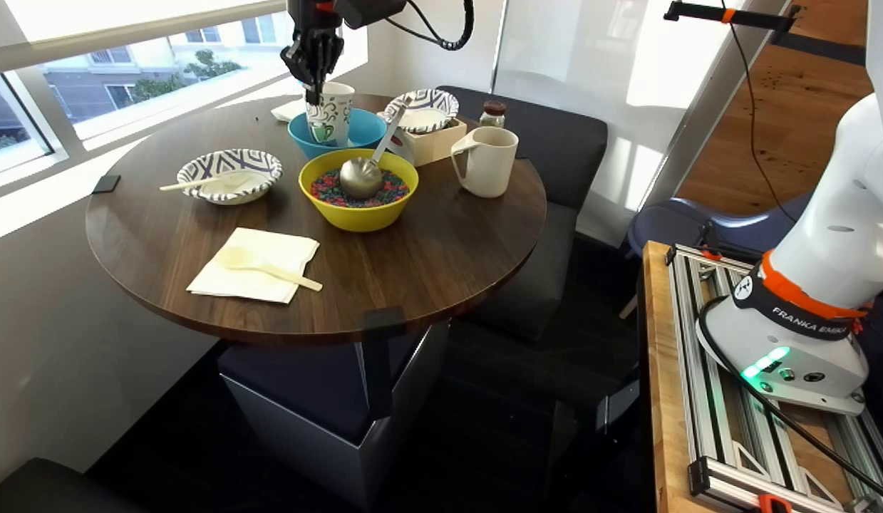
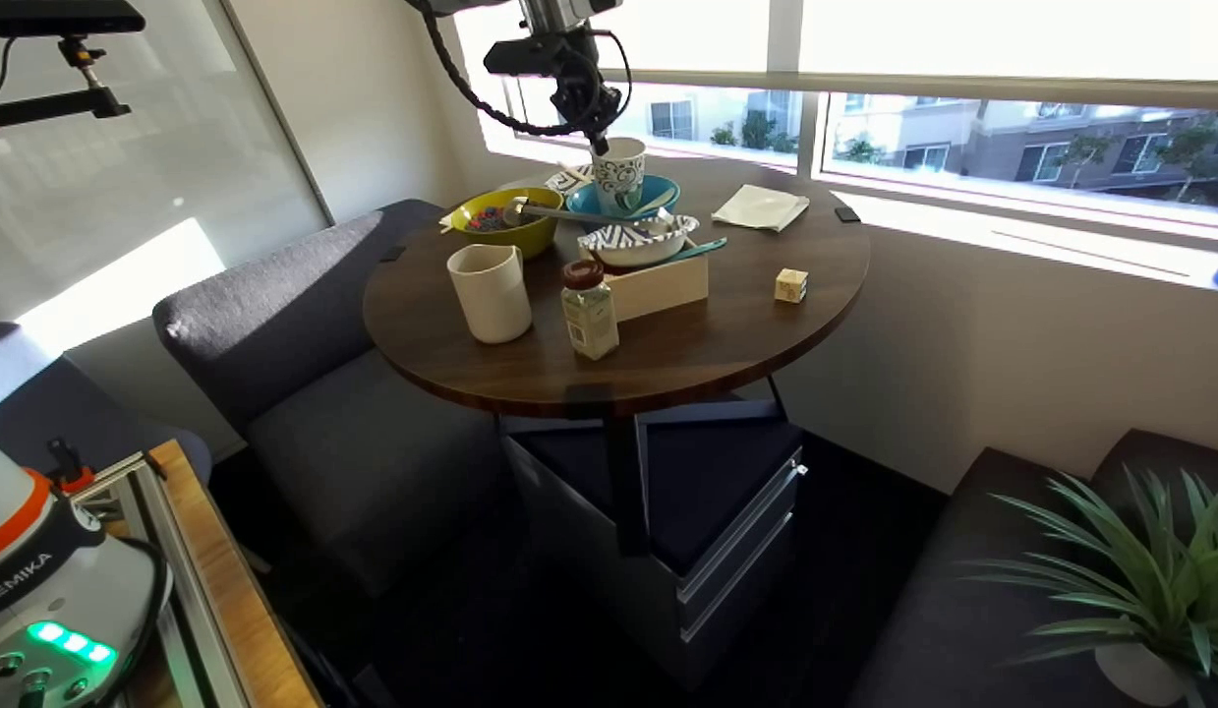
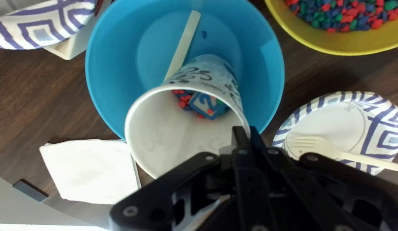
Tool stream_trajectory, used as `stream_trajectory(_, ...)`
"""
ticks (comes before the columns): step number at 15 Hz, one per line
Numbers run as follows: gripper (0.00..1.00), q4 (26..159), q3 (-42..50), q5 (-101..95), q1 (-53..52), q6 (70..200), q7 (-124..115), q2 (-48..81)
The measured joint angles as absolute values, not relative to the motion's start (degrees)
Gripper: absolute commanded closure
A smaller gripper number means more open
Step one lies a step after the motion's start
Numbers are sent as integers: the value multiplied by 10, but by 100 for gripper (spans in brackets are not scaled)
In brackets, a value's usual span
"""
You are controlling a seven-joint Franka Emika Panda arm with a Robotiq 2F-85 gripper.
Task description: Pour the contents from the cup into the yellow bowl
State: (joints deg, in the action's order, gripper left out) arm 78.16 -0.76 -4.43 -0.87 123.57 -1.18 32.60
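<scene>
The cup [image 1: 332, 114] is pale with dark and green swirls and is upright or nearly so, its lower part inside the light blue bowl [image 1: 298, 135]. It also shows in an exterior view [image 2: 620, 172] and the wrist view [image 3: 173, 131]. Red, blue and green pebbles and a block marked 2 lie at its bottom. My gripper [image 3: 248, 132] is shut on the cup's rim, one finger inside and one outside. I cannot tell whether the cup touches the blue bowl's floor. The yellow bowl [image 1: 359, 216] stands beside the blue bowl, holding similar pebbles and a metal ladle [image 1: 361, 178].
A cream mug [image 1: 491, 164], a spice jar [image 2: 590, 313] and a wooden box [image 2: 667, 288] with a striped bowl on it stand nearby. Another striped bowl [image 1: 231, 160] holds a fork. A wooden spoon [image 1: 270, 269] lies on a napkin [image 1: 227, 281]. Another wooden spoon lies in the blue bowl.
</scene>
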Motion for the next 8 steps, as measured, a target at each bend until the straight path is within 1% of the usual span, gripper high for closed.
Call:
stream_trajectory(5,99,797,-1,-51,-23,1222,-46,270)
stream_trajectory(8,99,820,-2,-40,-28,1190,-75,217)
